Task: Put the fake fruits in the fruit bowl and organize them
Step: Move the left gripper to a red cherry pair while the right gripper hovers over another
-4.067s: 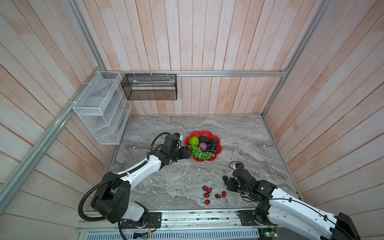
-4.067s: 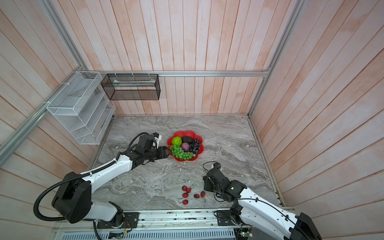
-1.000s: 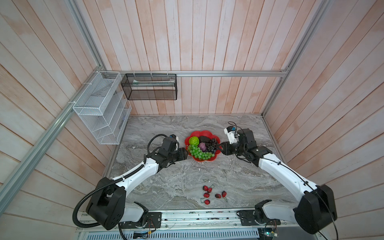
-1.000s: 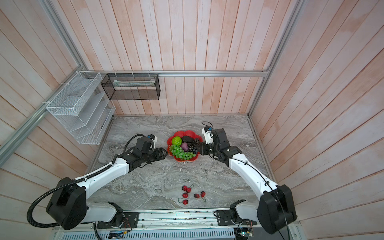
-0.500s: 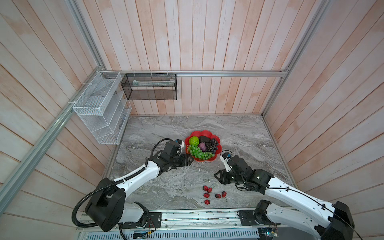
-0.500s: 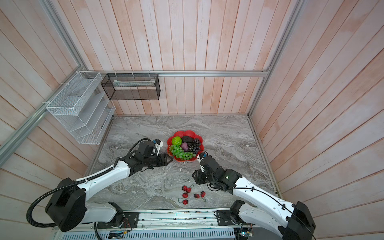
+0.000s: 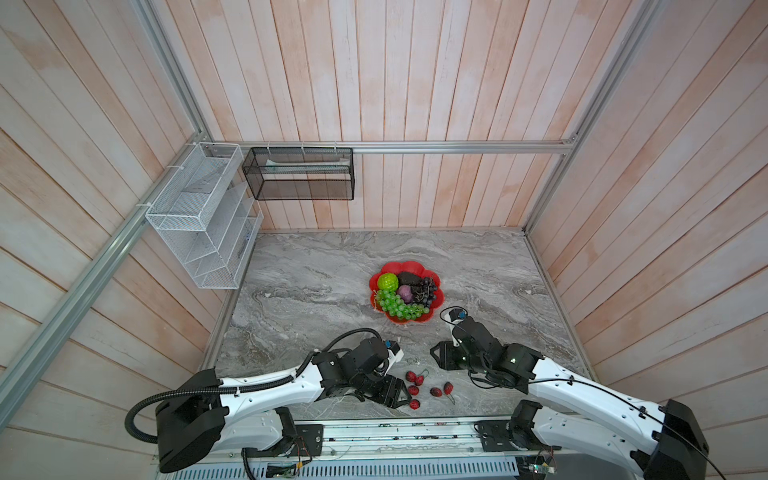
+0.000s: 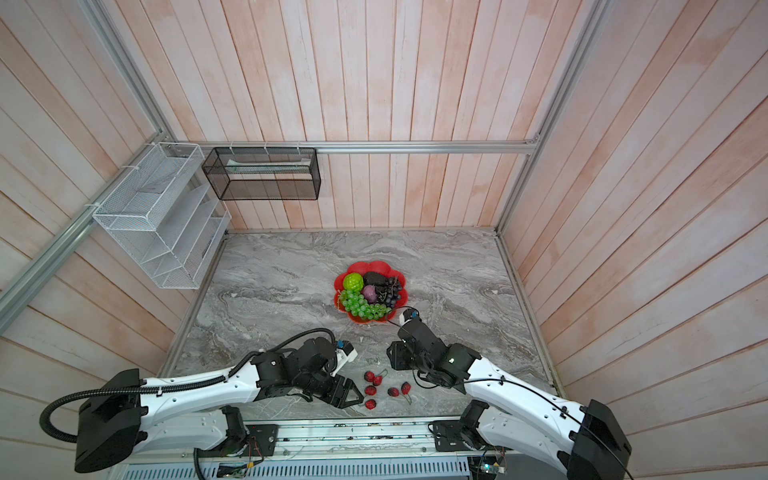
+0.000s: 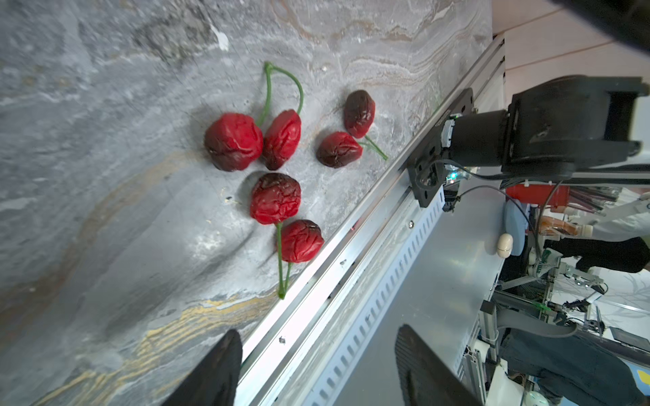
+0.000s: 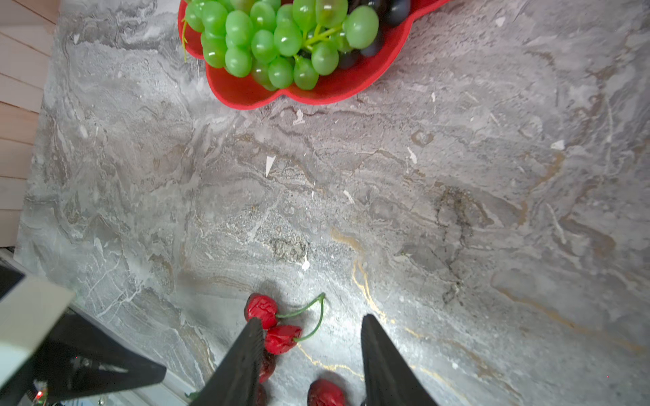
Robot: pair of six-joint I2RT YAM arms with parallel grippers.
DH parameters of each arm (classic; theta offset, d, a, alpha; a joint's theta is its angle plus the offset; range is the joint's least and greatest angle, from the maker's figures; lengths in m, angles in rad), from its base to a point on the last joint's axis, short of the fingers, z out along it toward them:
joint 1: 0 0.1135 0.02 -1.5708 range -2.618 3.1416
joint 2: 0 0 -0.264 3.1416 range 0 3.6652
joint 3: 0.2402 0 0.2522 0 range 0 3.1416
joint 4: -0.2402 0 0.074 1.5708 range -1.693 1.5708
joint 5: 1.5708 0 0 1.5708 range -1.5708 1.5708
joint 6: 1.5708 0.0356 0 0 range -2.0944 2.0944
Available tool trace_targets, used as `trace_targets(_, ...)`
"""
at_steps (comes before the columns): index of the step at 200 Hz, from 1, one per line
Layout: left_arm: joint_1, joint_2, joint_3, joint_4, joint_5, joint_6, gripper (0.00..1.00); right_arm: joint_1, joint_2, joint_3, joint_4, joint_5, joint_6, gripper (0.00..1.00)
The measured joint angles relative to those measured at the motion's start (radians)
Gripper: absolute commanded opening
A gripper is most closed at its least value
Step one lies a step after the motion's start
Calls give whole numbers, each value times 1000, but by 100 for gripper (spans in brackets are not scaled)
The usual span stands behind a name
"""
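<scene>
1. Left gripper: low over the table, just left of the berries. Fingers apart, nothing between them.
2. Red berries: six, loose on the table near its front edge, well apart from the bowl. Some are joined in pairs by green stems.
3. Right gripper: just beyond the berries, to their right. Fingers apart and empty, with the nearest pair showing beside one finger in the right wrist view.

Step in hand, as judged: lifting berries.
- Both grippers crowd one small cluster, so one arm should take it while the other holds off.
- Closing on a berry of a stemmed pair should carry two at once.
- Come down square, since the wrinkled skins look soft and may roll.

Surroundings:
4. Rack: white wire, on the left wall, out of the way.
5. Basket: black mesh, on the back wall, out of the way.
6. Rail: touching the table's front edge, close to the berries. It limits a low approach from the front.
7. Bowl: mid-table, crowded.
   - Contents: lime ball, green grapes, purple ball, oval, dark grapes.
   - Bare red shows most widely at the far rim, likely the drop spot.
</scene>
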Motion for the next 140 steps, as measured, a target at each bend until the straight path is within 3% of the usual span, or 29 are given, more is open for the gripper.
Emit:
trace_targets(58,-9,168,17,22,-23,-22,56,-43,-8,-26,46,-8,-19,45)
trace_targets(101,-9,193,19,49,-22,-29,47,-49,-19,-51,79,-23,-19,43)
trace_targets(122,-9,204,19,68,-22,-33,36,-54,-23,-63,84,-24,-19,43)
trace_targets(140,-9,219,27,77,-23,-40,35,-63,-26,-70,97,-29,-21,43)
